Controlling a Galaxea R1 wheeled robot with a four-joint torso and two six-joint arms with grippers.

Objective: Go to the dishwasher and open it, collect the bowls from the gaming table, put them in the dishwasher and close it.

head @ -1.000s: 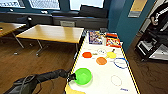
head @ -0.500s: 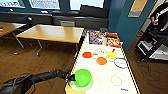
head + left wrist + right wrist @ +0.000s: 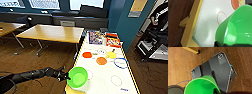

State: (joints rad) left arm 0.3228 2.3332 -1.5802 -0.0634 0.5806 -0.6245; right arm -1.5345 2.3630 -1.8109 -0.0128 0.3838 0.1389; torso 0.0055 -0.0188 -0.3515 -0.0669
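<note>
Dark wood floor (image 3: 37,57), blue walls, a row of windows along the far side. Two wooden tables to the left, the nearer wooden table (image 3: 50,33) bare-topped, just beside the far left corner of the cream-topped bench (image 3: 105,75). Long bench, yellow-edged, running away from the camera, printed with thin circles.

Left arm in from the left, low over the floor, reaching to the bench's near left edge. Left tool (image 3: 65,76) pressed together on the rim of the green bowl (image 3: 78,77), pinching it at the side nearest the arm. Bowl tilted, mouth turned up and toward the camera, raised over the near left corner of the bench with a shadow under it. In the left wrist view, green bowl (image 3: 235,27) large and close above the white dotted top, a red printed circle (image 3: 221,18) just beside its rim.

Farther up the bench, well apart from the held bowl: red paddle (image 3: 87,54) near the left edge, orange paddle (image 3: 101,60) near the middle, yellow paddle (image 3: 111,54) beyond it, flat blue ring (image 3: 121,63) at the right edge. None touching another. Colourful game boxes (image 3: 95,37) at the far end.

In the right wrist view, green bowl (image 3: 201,85) large against wood floor. Right tool: cannot tell whether spread or pressed together
</note>
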